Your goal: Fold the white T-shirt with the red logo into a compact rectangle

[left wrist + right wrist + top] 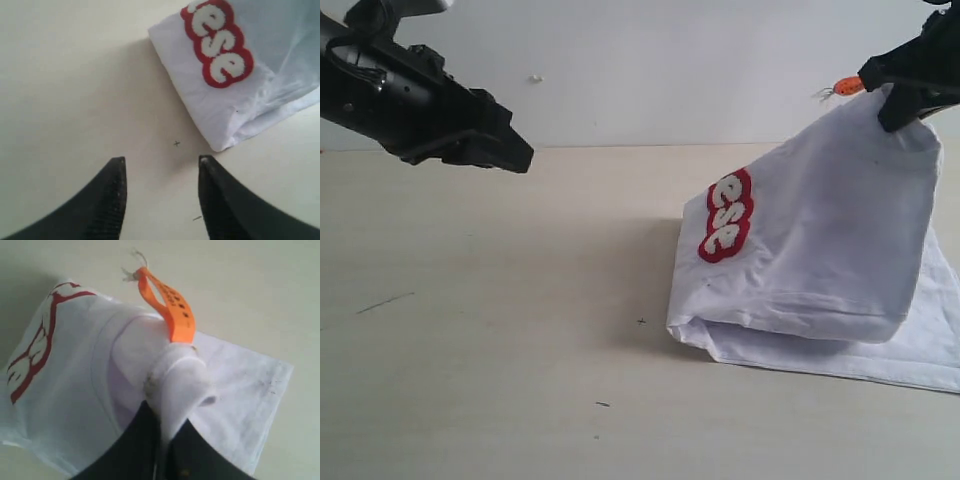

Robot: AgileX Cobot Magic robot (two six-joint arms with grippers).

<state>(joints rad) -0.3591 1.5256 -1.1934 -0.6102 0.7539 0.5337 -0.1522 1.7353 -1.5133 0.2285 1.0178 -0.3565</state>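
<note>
1. Surface [500,300]: pale, wood-toned, bare but for small dark specks; carries the garment on the right side of the exterior view.
2. White T-shirt [830,240]: partly folded. Its lower layers lie flat on the surface and the upper part is drawn up into a tent, probably so that it can be carried over for the next fold.
3. Left pincer [161,162]: raised above the surface, well apart from the shirt. Its jaws stand parted with nothing between them, apparently waiting.
4. Right pincer [162,440]: closed tight on a bunch of cloth at the collar, holding the shirt aloft.
5. Red logo [727,216]: on the lifted panel's left edge, with only the last letters showing.
6. Neck tag [172,305]: orange loop, sticking up just beside the grip.
</note>
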